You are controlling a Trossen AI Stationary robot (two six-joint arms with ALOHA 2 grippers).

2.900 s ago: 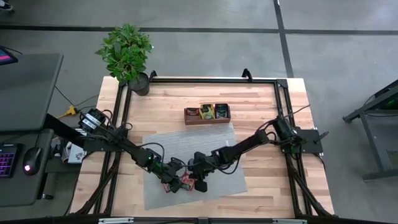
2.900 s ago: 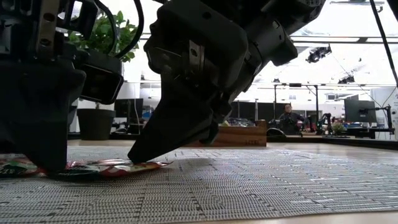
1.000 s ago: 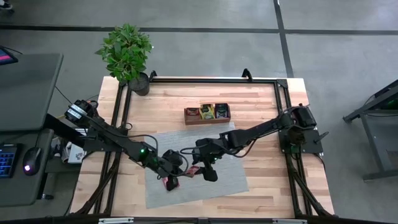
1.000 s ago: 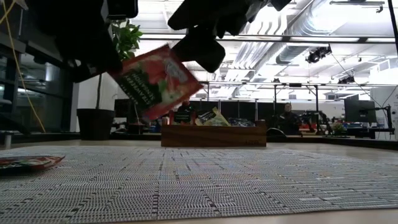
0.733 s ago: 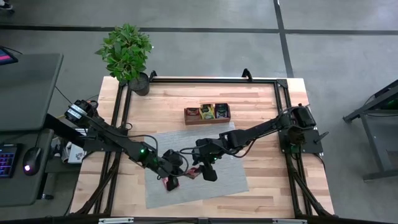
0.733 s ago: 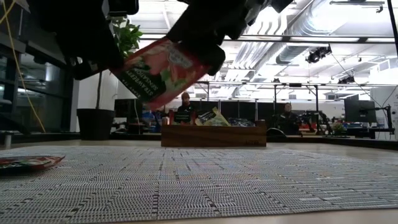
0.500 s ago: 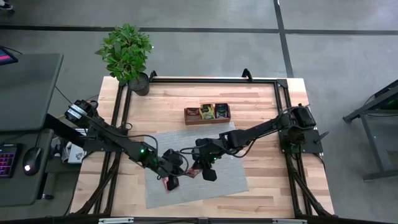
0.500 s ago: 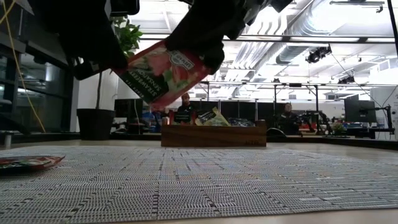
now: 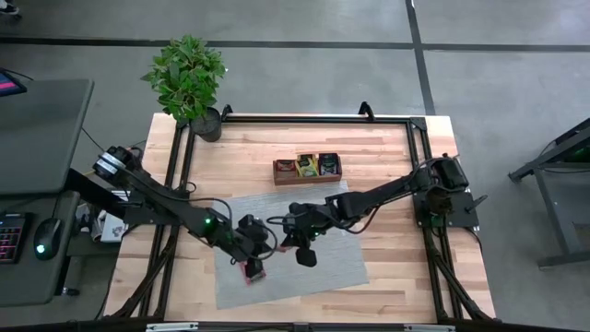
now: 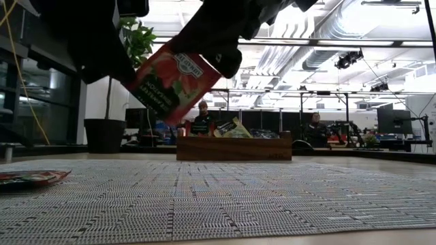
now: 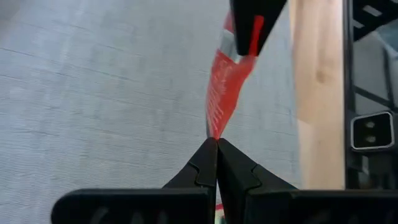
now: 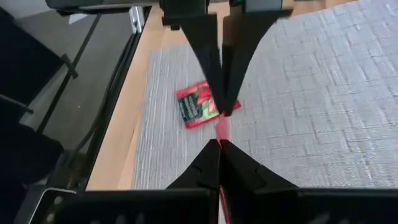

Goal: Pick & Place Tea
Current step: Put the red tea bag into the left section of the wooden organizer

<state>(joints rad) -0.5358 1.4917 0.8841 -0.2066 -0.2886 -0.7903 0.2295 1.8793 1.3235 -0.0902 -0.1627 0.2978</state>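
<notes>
A red tea sachet (image 10: 174, 82) hangs tilted in the air above the grey mat (image 9: 323, 263), between my two grippers. My left gripper (image 11: 216, 144) is shut on one end of it and my right gripper (image 12: 219, 144) is shut on the opposite end. In the high view the two grippers meet over the mat's middle left, my left gripper (image 9: 266, 242) facing my right gripper (image 9: 289, 243). A second red sachet (image 12: 198, 104) lies flat on the mat under them, also seen in the high view (image 9: 253, 270). My left gripper pinches the sachet's lower left edge (image 11: 215, 130) between its two fingers, slanting down from the table's left. The sachet is lifted clear and runs edge-on away from the fingertips. My right gripper pinches the sachet's upper right corner (image 10: 212, 61) between its two fingers, slanting down from the table's right. The sachet spans the short gap between both grippers, clear of the mat.
A brown wooden tray (image 9: 307, 169) holding a few sachets stands beyond the mat's far edge. A potted plant (image 9: 189, 78) sits at the table's far left corner. Bare wood (image 9: 396, 267) lies to the mat's right.
My right gripper has shut on the upper right corner of the red sachet, which my left gripper was holding up. The sachet has tipped a little, its top edge swinging, and stays clear of the mat. Both hands have risen.
</notes>
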